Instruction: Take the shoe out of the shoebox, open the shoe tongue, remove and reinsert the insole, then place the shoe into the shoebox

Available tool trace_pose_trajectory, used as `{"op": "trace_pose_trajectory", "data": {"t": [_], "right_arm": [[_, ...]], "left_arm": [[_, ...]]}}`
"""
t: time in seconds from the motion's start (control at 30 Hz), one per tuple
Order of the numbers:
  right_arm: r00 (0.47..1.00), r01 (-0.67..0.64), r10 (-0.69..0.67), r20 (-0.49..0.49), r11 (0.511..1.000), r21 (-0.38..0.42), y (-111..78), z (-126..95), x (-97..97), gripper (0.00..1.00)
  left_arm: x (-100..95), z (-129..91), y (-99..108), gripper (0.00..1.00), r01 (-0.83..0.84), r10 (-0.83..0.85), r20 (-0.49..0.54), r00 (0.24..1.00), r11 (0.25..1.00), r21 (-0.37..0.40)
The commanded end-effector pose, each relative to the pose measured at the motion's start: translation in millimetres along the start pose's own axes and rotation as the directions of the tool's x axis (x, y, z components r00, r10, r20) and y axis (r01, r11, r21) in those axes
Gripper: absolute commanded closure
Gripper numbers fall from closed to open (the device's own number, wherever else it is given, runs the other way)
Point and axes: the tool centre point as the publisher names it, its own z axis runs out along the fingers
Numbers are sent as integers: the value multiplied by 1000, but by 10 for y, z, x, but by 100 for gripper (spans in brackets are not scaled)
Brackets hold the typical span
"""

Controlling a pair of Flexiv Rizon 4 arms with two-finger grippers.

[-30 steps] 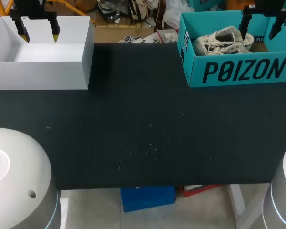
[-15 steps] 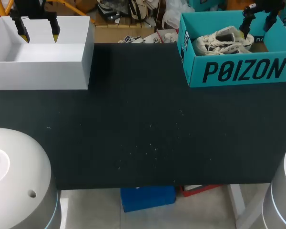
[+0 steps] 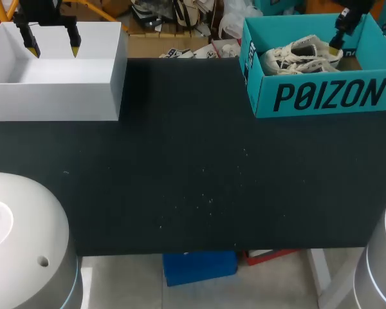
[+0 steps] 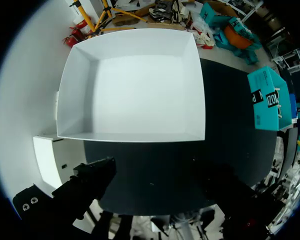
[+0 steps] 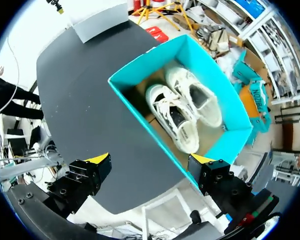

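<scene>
While my right claw [image 5: 149, 161] hangs open above the shoebox [image 5: 150, 57], I judge the shoe [image 5: 172, 117] light and soft; grip the stiffer heel collar.

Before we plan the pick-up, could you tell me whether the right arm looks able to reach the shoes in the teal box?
Probably yes: the box has no lid, the shoes lie uncovered inside, and the right gripper hangs over the box with its fingers open.

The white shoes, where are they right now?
In the head view the white shoes lie inside the teal shoebox at the far right corner of the table, across from the white box on the far left.
</scene>
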Motion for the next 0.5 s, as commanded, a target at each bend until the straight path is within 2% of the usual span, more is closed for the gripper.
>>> {"op": "trace_pose_trajectory", "data": {"t": [0.03,0.27,0.3,0.33,0.37,0.43,0.47,0.5], "right_arm": [[920,392,-392,-5,919,36,26,-11,-23,0],[927,375,-375,-1,926,40,191,151,-199,0],[927,374,-374,0,927,40,215,171,-228,15],[930,368,-368,2,929,42,237,192,-260,46],[930,367,-367,2,929,43,259,214,-289,52],[930,368,-369,0,929,45,306,259,-346,46],[930,368,-368,-1,929,46,329,289,-381,50],[930,368,-368,-2,929,48,350,321,-412,47]], "left_arm": [[5,-6,5,0,1,-1,2,1000,1000,-1],[5,-6,5,0,1,-1,2,1000,1000,-1],[5,-6,5,0,1,-1,2,1000,1000,-1],[5,-6,5,0,1,-1,2,1000,1000,-1],[5,-6,5,0,1,-1,2,1000,1000,-1],[5,-6,5,0,1,-1,2,1000,1000,-1],[5,-6,5,0,1,-1,2,1000,1000,-1],[5,-6,5,0,1,-1,2,1000,1000,-1]]}}
